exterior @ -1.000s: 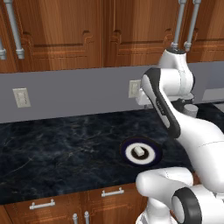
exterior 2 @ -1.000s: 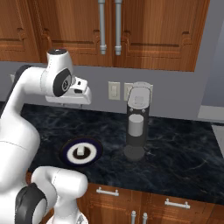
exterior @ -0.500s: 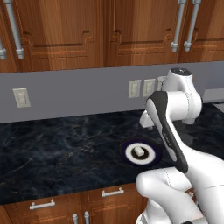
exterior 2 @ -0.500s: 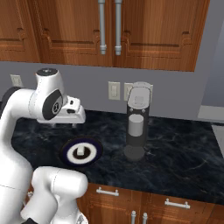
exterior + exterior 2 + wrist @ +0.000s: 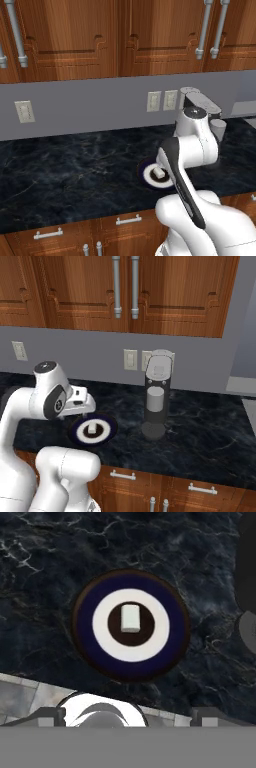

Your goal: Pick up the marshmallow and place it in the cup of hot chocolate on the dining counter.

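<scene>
Stubby white marshmallow (image 5: 130,618), round dark-rimmed plate (image 5: 85,643), veined marble

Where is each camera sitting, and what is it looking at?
Left base view: behind the arm on its left, looking forward and down at the marble counter; the white arm rises at lower right.
Right base view: behind on the right, facing the same counter and a coffee machine; the arm rises at lower left.
Hand view: on the hand, looking down along the gripper at the plate.
All three share the plate and the marshmallow on it.
</scene>
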{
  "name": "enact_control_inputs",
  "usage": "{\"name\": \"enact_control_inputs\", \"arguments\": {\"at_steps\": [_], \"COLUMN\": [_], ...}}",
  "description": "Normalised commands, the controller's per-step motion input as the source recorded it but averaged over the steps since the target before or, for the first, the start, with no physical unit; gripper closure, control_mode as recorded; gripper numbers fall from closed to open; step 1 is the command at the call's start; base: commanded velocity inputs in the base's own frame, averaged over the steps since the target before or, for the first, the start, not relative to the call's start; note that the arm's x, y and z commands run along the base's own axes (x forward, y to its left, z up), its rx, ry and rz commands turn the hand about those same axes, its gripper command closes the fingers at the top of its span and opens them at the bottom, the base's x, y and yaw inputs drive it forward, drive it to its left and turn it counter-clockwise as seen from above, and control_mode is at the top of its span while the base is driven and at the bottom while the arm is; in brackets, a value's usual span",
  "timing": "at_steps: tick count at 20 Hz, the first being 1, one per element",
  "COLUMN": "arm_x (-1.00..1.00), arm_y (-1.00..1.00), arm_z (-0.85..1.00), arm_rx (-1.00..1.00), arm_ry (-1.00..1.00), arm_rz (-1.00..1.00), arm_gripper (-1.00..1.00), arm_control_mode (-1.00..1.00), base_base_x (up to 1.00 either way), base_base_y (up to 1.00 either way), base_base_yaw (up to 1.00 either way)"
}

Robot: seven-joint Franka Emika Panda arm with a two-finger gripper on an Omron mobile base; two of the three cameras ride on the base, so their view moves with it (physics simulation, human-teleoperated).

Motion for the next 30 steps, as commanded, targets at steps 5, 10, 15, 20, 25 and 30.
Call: {"name": "enact_control_inputs", "arguments": {"at_steps": [5,10,15,20,25,30], "arm_x": [0.16,0.33,0.46,0.45,0.28,0.01], "arm_y": [0.0,0.0,0.0,0.0,0.02,0.0], "arm_z": [-0.39,-0.46,-0.43,-0.37,-0.32,-0.52], "arm_rx": [0.02,0.0,0.0,0.0,0.0,0.0], "arm_ry": [0.0,0.0,0.0,0.0,0.0,0.0], "arm_rz": [0.03,0.0,0.0,0.0,0.0,0.0], "arm_gripper": [-1.0,-1.0,-1.0,-1.0,-1.0,-1.0], "arm_control_mode": [-1.0,-1.0,-1.0,-1.0,-1.0,-1.0], "base_base_x": [0.0,0.0,0.0,0.0,0.0,0.0], "base_base_y": [0.0,0.0,0.0,0.0,0.0,0.0], "base_base_yaw": [0.0,0.0,0.0,0.0,0.0,0.0]}}
